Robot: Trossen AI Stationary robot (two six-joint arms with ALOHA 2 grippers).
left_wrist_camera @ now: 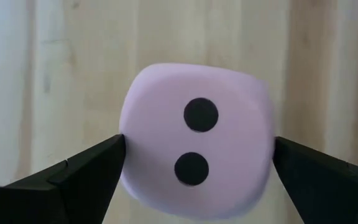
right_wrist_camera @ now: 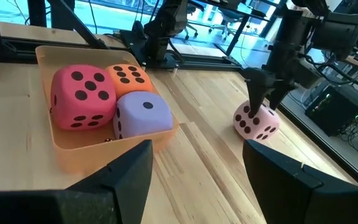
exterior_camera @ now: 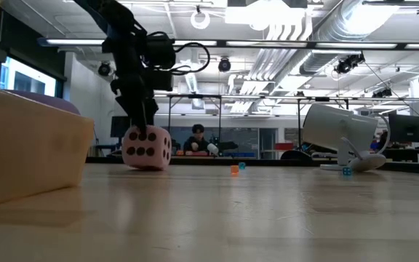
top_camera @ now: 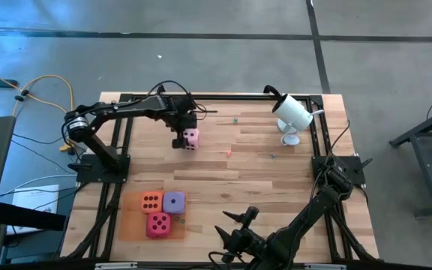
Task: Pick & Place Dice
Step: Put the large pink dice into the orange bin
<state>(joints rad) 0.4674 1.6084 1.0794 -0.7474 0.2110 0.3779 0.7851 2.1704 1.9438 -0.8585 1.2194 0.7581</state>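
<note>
- Left end effector (left_wrist_camera: 194,171) spread, straddling soft light-pink cube die (left_wrist_camera: 196,140); die sits directly betw. its fingers on wooden surface (top_camera: 261,172).
- Right end effector (right_wrist_camera: 194,180) waits part-spread, well apart.

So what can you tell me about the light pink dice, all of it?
The light pink dice is a soft-looking, foam-like cube with rounded corners and dark pips. It sits flat on the wooden table, apart from the other three dice in the orange tray. Its top face shows two pips; the side faces seen from table height show six and four. The left gripper is over it, jaws open on either side, a narrow gap showing on one side.
</note>
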